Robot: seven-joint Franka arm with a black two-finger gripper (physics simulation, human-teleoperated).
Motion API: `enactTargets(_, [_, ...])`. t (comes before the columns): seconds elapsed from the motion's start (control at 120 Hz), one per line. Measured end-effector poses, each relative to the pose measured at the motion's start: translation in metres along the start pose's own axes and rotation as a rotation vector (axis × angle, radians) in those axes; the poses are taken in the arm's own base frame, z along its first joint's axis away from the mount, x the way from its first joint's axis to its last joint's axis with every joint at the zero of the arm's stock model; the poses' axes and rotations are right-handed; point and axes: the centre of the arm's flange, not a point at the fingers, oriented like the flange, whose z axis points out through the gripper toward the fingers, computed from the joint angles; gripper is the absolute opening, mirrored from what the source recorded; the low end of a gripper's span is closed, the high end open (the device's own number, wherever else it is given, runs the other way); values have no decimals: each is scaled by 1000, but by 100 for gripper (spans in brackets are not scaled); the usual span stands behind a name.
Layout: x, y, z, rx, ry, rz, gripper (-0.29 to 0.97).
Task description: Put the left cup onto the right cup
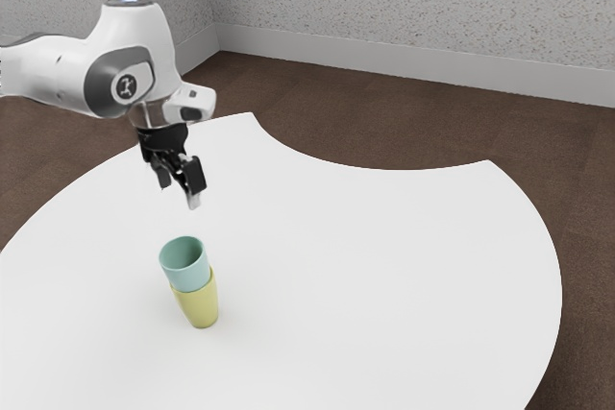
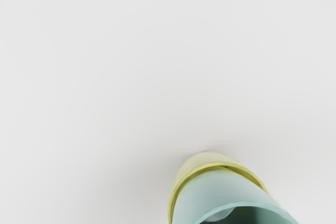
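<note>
Claw (image 1: 181, 189) hangs open and empty; teal cup (image 1: 183, 260) sits below it, nested upright in yellow cup (image 1: 198, 307). Best to lift straight up without nudging the stack.

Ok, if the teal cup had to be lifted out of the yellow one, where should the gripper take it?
Probably the teal cup's rim wall, from straight above, one finger inside the mouth and one outside. It stands upright with its lower part sunk in the yellow cup, so only that upper band is free. The gripper hangs open above it.

Teal cup (image 1: 183, 262) — yellow cup (image 1: 198, 305)
</note>
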Motion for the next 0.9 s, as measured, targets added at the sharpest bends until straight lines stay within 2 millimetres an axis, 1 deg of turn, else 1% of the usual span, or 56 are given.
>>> enactTargets(0.208, [18, -5, -28, 5, 4, -12, 66])
enactTargets(0.325, [31, -9, -47, 10, 13, -28, 66])
enactTargets(0.45, [39, -12, -69, 7, 30, -45, 66])
enactTargets(0.575, [40, -15, -93, 4, 46, -65, 66])
enactTargets(0.725, [36, -21, -129, 6, 66, -95, 66])
enactTargets(0.9, [29, -26, -158, 8, 80, -123, 66])
